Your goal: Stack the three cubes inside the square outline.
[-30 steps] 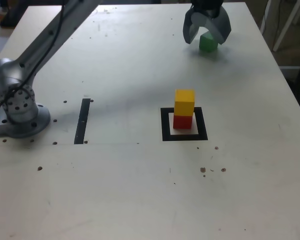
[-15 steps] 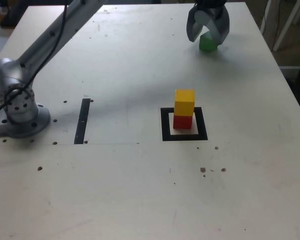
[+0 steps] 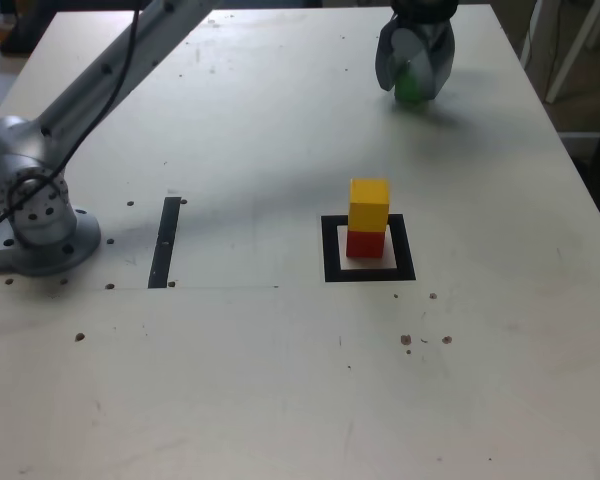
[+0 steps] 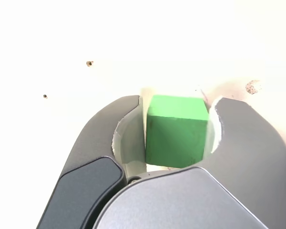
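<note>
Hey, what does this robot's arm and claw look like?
A slim silver-grey metal arm rises from a round grey base with a black cable along it. The claw has two curved, dark grey shell-shaped fingers with paler inner faces.

The grey curved fingers [image 3: 404, 62] have narrowed in from wide open and now sit tight on both sides of the small green cube [image 3: 411, 86] near the counter's far edge, covering more of it than before.
</note>
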You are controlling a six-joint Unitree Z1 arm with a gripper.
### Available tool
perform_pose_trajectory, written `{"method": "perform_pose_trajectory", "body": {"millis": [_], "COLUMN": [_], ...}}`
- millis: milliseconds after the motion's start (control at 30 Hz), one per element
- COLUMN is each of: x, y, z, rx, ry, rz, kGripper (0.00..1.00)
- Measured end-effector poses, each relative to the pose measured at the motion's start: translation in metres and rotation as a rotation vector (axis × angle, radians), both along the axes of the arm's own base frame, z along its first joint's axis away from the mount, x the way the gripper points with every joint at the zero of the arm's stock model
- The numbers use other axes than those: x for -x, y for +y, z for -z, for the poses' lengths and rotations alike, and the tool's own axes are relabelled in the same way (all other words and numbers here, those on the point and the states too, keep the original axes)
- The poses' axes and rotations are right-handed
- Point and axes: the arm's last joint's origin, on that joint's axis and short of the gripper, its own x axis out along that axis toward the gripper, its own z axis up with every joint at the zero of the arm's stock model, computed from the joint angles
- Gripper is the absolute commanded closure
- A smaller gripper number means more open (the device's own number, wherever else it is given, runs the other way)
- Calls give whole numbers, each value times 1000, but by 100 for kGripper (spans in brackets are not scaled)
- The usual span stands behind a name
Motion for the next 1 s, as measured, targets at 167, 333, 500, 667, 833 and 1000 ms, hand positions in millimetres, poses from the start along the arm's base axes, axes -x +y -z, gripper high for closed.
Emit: {"method": "perform_pose_trajectory", "body": {"millis": [167, 333, 500, 667, 833, 1000], "x": [0, 6, 18, 30, 45, 66], "y": [-2, -9, -29, -60, -94, -130], "z": [-1, -5, -20, -44, -73, -100], "rx": [8, 26, 42, 37, 39, 64], "ry": [-2, 8, 12, 0, -37, -74], "rz": [-1, -19, -47, -51, -65, -100], "kGripper": [68, 68, 68, 68, 68, 68]}}
